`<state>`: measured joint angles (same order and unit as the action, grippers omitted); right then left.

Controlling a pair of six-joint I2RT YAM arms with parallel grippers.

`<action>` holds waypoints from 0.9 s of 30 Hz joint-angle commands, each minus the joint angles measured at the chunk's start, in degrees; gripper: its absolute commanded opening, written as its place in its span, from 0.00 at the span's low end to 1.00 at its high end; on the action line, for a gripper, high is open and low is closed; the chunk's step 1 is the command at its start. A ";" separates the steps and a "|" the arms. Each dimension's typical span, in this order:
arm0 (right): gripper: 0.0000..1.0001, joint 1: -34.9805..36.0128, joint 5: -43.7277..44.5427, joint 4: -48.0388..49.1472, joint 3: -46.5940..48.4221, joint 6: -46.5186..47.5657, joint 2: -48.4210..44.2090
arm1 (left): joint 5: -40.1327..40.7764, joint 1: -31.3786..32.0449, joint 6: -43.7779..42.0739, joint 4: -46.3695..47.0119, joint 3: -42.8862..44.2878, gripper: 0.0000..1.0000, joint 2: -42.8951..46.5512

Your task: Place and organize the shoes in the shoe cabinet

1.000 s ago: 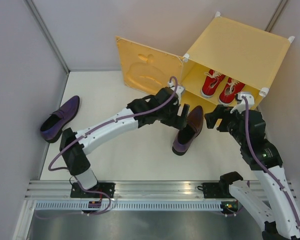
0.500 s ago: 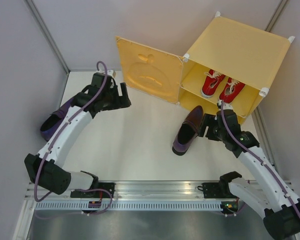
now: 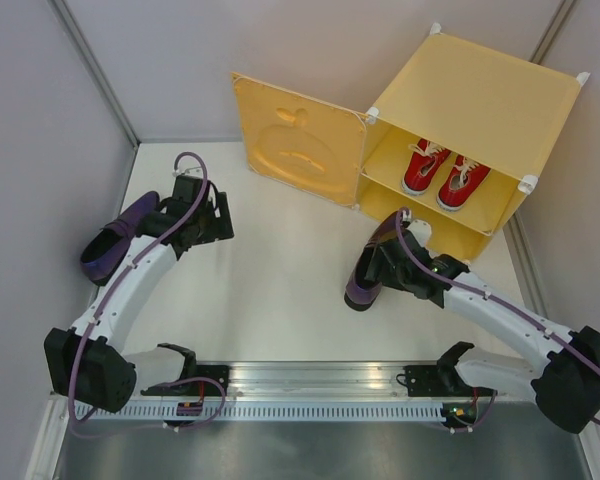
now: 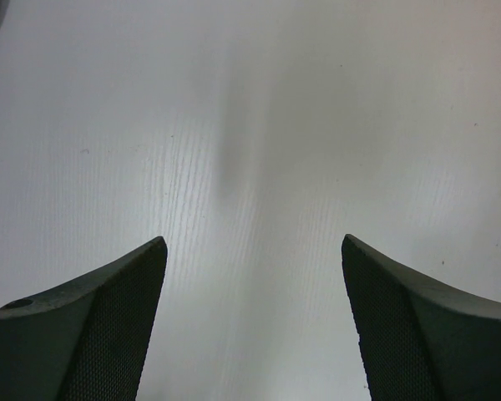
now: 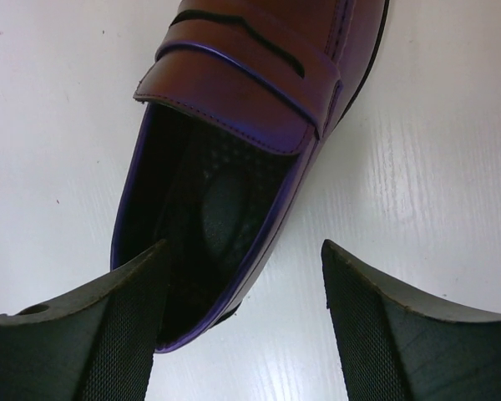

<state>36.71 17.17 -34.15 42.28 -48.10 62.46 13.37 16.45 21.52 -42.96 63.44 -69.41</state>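
One dark purple loafer (image 3: 373, 262) lies on the white table in front of the yellow shoe cabinet (image 3: 480, 95). My right gripper (image 3: 377, 268) is open right over its heel. In the right wrist view the loafer (image 5: 234, 109) has its side wall between my right gripper's (image 5: 242, 244) fingers: one over the shoe's opening, one over bare table. The other loafer (image 3: 120, 237) lies at the far left. My left gripper (image 3: 218, 215) is open and empty to its right, over bare table (image 4: 250, 242). Two red sneakers (image 3: 442, 170) stand on the cabinet's upper level.
The cabinet door (image 3: 295, 140) with the embossed apple stands open to the left. The lower compartment (image 3: 430, 225) is just behind the right arm. Grey walls close in on the left and right. A metal rail (image 3: 280, 385) runs along the near edge.
My left arm has swung from the middle loafer to the left side. My right arm has moved left and down over the loafer's heel.
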 commanded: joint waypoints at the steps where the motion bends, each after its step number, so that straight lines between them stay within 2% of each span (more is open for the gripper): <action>1: 0.76 1.78 4.63 1.72 0.26 -6.13 1.35 | 1.84 -0.36 -2.80 3.23 -0.86 0.88 -0.56; 5: 0.74 2.84 5.07 1.63 0.78 -6.48 3.98 | 2.72 -0.28 -2.71 3.32 -1.12 0.87 -0.03; 11: 0.64 3.11 4.01 2.77 -1.06 -10.07 6.97 | 2.63 -0.28 -2.80 3.32 -1.21 0.87 -0.20; 14: 0.54 3.11 5.94 2.60 -1.06 -11.49 7.77 | 2.63 -0.28 -2.80 3.32 -1.30 0.87 -0.12; 15: 0.46 3.11 6.56 2.60 -1.15 -12.45 7.94 | 2.63 -0.28 -2.88 3.41 -1.30 0.87 -0.03; 18: 0.31 3.11 7.79 1.90 -0.54 -13.86 8.47 | 2.72 -0.36 -2.80 3.41 -1.30 0.87 0.06; 19: 0.22 3.11 8.92 1.37 -0.10 -14.30 8.47 | 2.81 -0.36 -2.80 3.41 -1.39 0.87 0.06; 22: 0.04 3.11 13.48 -2.31 1.57 -15.71 8.04 | 3.51 -0.28 -2.88 3.41 -1.56 0.88 0.24; 23: 0.01 2.93 14.64 -4.15 2.71 -15.71 7.77 | 3.60 -0.28 -2.89 3.41 -1.56 0.87 0.24; 27: 0.00 1.27 19.65 -7.94 4.74 -15.80 5.14 | 3.86 -0.28 -2.97 3.41 -1.65 0.87 0.41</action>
<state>39.46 28.03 -39.70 42.85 -61.52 70.52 15.64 16.40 20.62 -41.43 61.95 -70.22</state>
